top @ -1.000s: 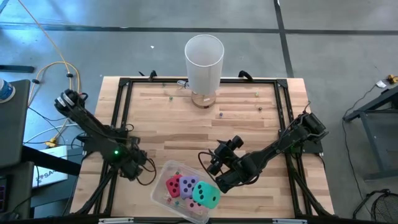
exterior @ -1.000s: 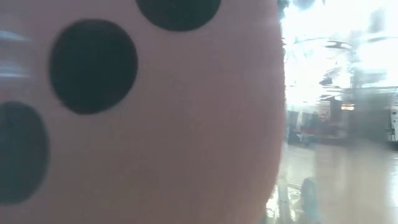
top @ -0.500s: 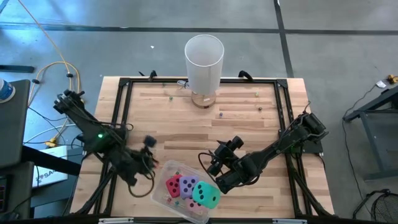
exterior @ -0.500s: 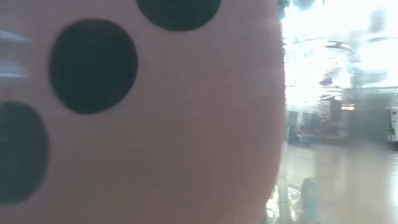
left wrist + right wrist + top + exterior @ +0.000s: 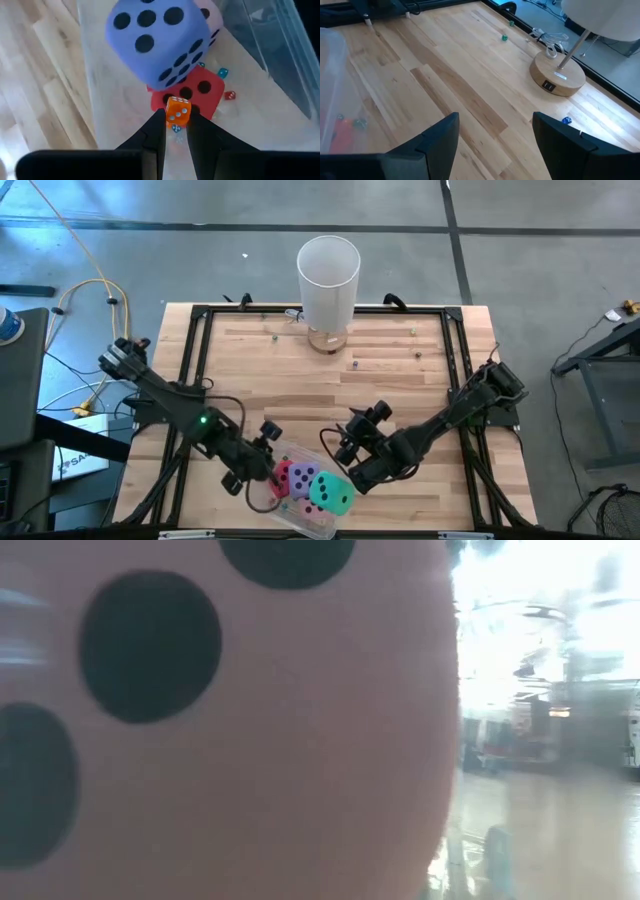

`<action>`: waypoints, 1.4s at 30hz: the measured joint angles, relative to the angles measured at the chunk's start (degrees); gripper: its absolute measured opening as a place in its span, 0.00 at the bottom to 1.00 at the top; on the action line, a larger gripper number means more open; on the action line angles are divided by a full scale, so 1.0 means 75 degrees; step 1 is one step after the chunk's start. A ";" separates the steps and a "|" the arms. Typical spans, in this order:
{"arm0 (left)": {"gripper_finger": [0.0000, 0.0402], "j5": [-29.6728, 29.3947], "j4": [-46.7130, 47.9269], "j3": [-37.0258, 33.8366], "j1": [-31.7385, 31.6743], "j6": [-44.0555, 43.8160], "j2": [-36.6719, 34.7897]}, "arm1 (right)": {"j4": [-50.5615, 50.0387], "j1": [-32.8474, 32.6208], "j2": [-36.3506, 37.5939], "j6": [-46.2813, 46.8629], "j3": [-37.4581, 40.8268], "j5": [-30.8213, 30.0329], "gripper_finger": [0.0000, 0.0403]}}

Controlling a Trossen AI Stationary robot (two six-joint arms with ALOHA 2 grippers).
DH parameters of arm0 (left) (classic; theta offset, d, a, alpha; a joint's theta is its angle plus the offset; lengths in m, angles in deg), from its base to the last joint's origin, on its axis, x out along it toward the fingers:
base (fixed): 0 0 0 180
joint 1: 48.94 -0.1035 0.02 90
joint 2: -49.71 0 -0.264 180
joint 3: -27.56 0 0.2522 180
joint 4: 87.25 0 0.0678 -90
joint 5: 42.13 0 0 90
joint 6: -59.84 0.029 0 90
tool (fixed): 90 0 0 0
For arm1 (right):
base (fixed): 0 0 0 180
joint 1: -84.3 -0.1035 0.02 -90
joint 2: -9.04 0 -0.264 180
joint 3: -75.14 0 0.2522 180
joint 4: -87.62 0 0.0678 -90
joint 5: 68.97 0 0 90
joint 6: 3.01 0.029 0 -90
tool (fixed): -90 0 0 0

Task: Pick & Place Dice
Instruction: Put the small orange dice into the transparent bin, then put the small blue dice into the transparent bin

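A clear plastic container (image 5: 262, 492) at the table's near edge holds the dice: red (image 5: 279, 476), purple (image 5: 303, 475), teal-green (image 5: 332, 492) and pink (image 5: 312, 509). My left gripper (image 5: 262, 465) hangs over its left part, shut on a small orange die (image 5: 177, 111). In the left wrist view the purple die (image 5: 155, 40) and red die (image 5: 197, 90) lie below. The pink die's face (image 5: 220, 740) fills the low view. My right gripper (image 5: 340, 442) stands open just right of the container, nothing between its fingers (image 5: 440, 135). My left gripper pinches the small orange die by two opposite sides (image 5: 170, 114) between its two fingertips. The fingers slant down from the table's left. The die is lifted clear, above the red die in the container.
A white lamp (image 5: 328, 275) on a round wooden base (image 5: 557, 75) stands at the far middle. Tiny coloured dice lie scattered on the wood, one blue (image 5: 565, 120) and one green (image 5: 504, 37). A black frame (image 5: 195, 340) runs around the table.
My left gripper has swung from the table's near left toward the right, rising and rolling at the wrist, and now hangs over the container's left part. The foam dice and my right gripper have kept still.
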 joint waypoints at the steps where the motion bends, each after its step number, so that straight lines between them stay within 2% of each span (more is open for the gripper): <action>1: 0.15 -0.0116 -0.0093 0.0000 0.0006 0.0045 0.0078 | -0.0003 -0.0007 0.0000 0.0000 0.0000 0.0003 0.60; 7: 0.21 -0.1085 -0.0207 0.0000 0.0129 -0.0091 0.0258 | -0.0011 -0.0079 0.0000 0.0003 0.0000 0.0026 0.60; 13: 0.37 -0.1033 -0.0423 0.0000 0.0204 -0.0877 0.0261 | -0.0014 -0.0119 0.0000 0.0000 0.0000 0.0031 0.60; 18: 0.47 -0.1137 -0.0411 0.0000 0.0372 -0.0388 0.0255 | -0.0337 -0.0114 0.0002 0.0158 0.0000 -0.0085 0.60; 20: 0.48 -0.1151 -0.0409 0.0000 0.0445 -0.0086 0.0249 | -0.1097 -0.0117 0.0119 0.0928 0.0000 -0.0396 0.60; 23: 0.49 -0.1415 -0.0388 0.0000 0.0528 0.0033 0.0246 | -0.3033 -0.0208 0.0617 0.2911 -0.0006 -0.0759 0.60; 25: 0.49 -0.1762 -0.0323 0.0000 0.0592 0.0038 0.0210 | -0.4455 -0.0283 0.0896 0.4390 -0.0006 -0.0682 0.60; 27: 0.49 -0.2174 -0.0298 0.0006 0.0629 0.0035 0.0148 | -0.5095 -0.0266 0.1095 0.5364 0.0026 -0.0372 0.60; 30: 0.49 -0.2845 -0.0247 0.0006 0.0691 0.0035 -0.0001 | -0.4559 -0.0100 0.1793 0.4482 0.0752 -0.0177 0.60; 32: 0.49 -0.3039 -0.0223 0.0006 0.0683 0.0051 -0.0098 | -0.4434 0.0167 0.2300 0.4675 0.1411 -0.0238 0.60; 35: 0.49 -0.3036 -0.0196 0.0009 0.0433 0.0226 -0.0110 | -0.4260 0.0605 0.3137 0.5335 0.2751 -0.0158 0.60; 38: 0.49 -0.3025 -0.0069 0.0009 0.0051 0.0234 -0.0106 | -0.3471 0.1234 0.4144 0.5335 0.4030 0.0135 0.60; 42: 0.49 -0.2345 0.0040 0.0009 -0.0552 0.0120 -0.0159 | -0.1168 0.2074 0.5364 0.4350 0.5658 0.0841 0.60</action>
